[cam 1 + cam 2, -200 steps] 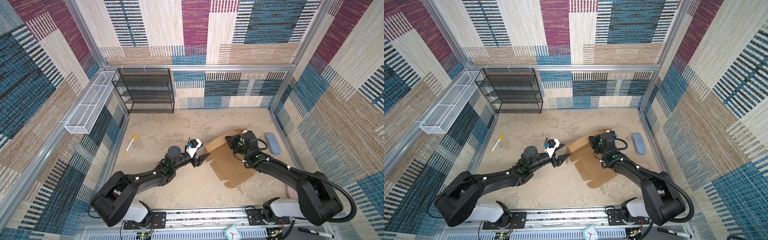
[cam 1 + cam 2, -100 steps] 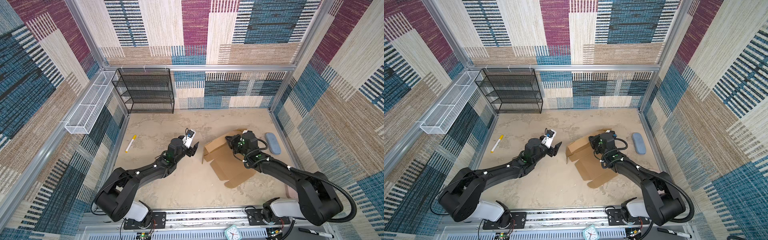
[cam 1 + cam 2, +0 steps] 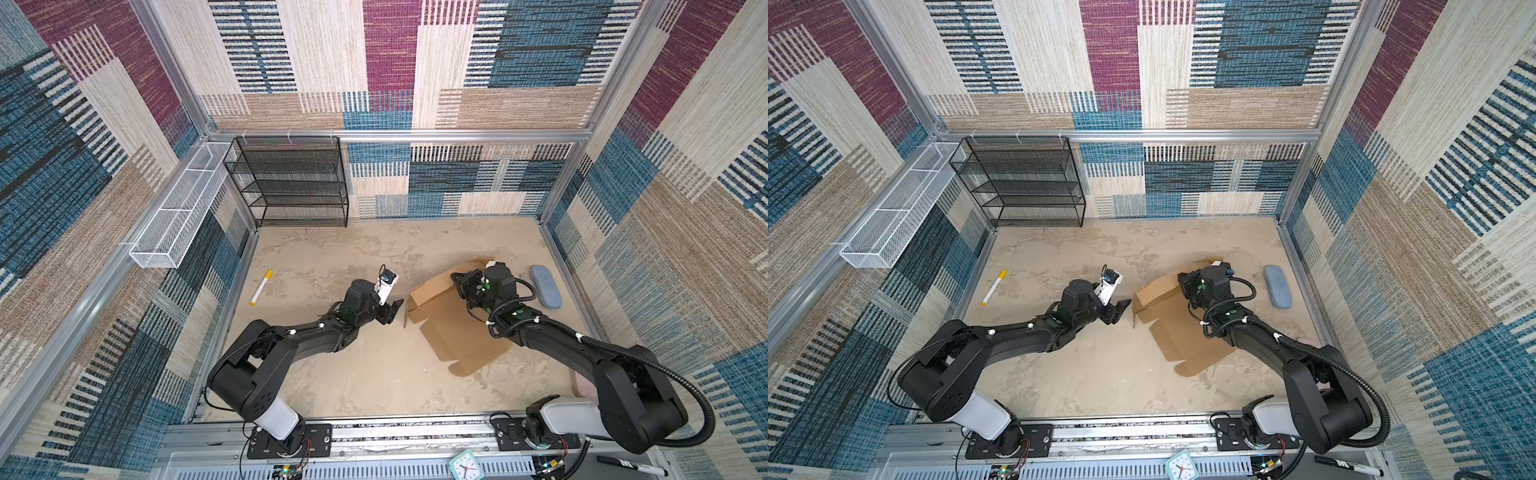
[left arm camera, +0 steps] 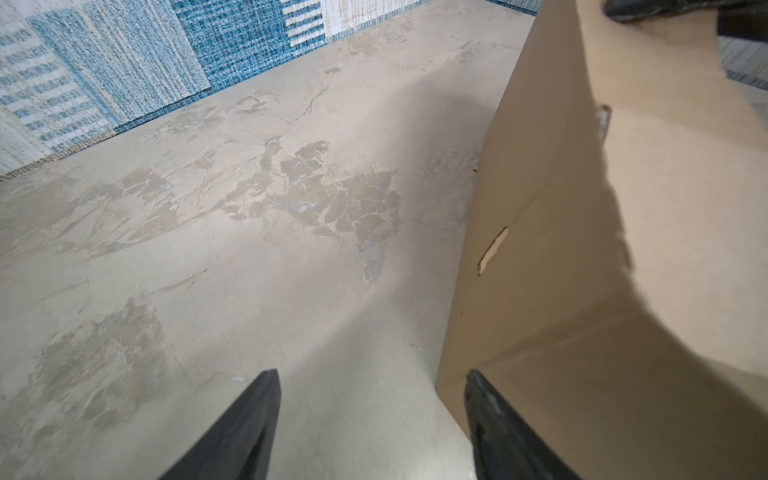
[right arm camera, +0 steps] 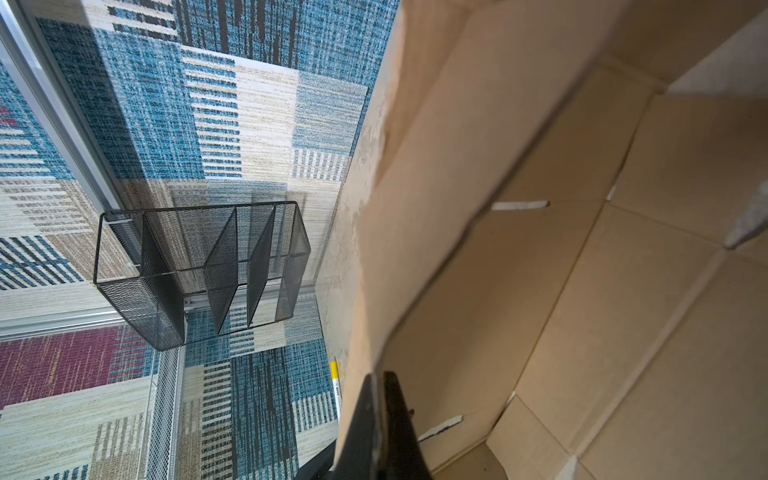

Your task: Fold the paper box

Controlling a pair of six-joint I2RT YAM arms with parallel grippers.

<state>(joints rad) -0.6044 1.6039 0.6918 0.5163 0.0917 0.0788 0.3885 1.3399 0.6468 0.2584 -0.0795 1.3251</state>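
We are pinching a raised flap of the paper box (image 3: 461,336) with our right gripper (image 5: 379,380), its jaws closed tight on the cardboard edge. The box is lying partly unfolded near the blue case (image 3: 545,286). Our left gripper (image 4: 370,376) is hovering just beside the box's edge farthest from the blue case, jaws spread wide, holding nothing.

matte black jointed left arm (image 3: 291,338) and right arm (image 3: 552,338), white rounded base shells (image 3: 276,417), ribbed black cable hose (image 3: 708,415) off the right, left gripper (image 4: 370,376) with tapered black fingers (image 4: 245,419).
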